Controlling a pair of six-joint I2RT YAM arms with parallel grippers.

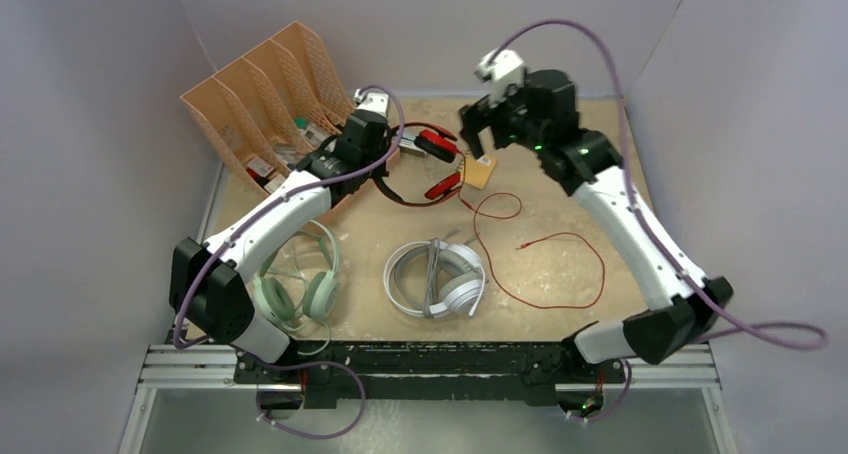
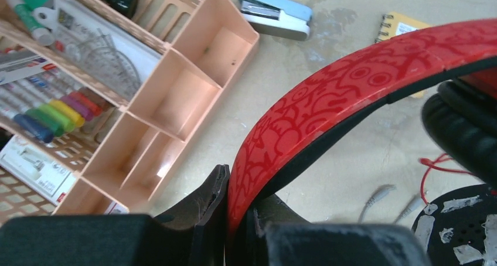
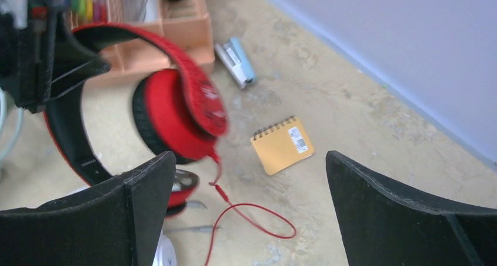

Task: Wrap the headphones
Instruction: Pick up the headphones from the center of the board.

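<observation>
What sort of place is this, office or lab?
Likely a robot test cell staged as a desk: blank panels wall in a tabletop with a pen organiser, stapler, notepad and red headphones.

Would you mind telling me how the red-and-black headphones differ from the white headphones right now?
The red-and-black headphones are clamped at the headband by the left gripper; the white headphones lie untouched on the table. The red pair's red cord trails loose across the table, while the white pair's grey cord lies bunched on the headset itself. Both are corded over-ear headsets.
</observation>
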